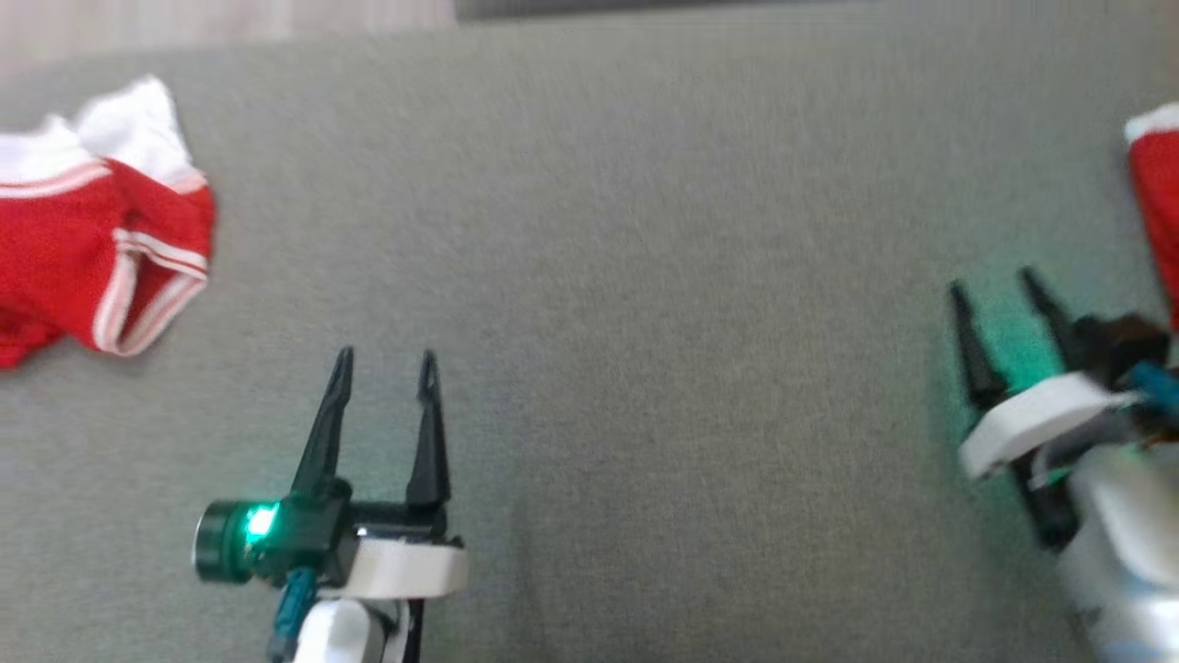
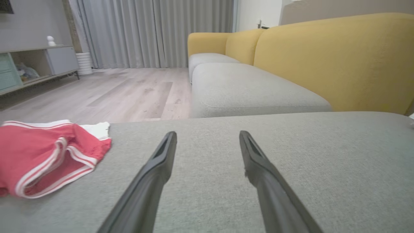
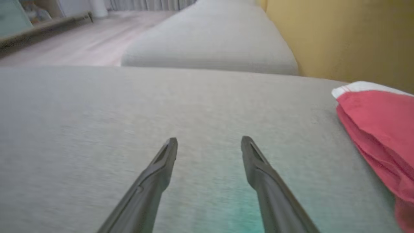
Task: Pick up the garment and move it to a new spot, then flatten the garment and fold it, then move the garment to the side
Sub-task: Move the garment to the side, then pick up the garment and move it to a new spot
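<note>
Nearest, the left gripper [image 1: 386, 357] and the right gripper [image 1: 993, 282] hover over the grey cushion [image 1: 645, 276], both with jaws spread and holding nothing. Farther off lie two red-and-white garments: a folded garment [image 1: 1156, 193] at the right edge near the right gripper, seemingly set aside, and a crumpled garment [image 1: 83, 249] at the far left. To take the crumpled one cleanly, I judge the left gripper should reach left and pinch a raised fold or the striped hem, then lift clear before carrying.
</note>
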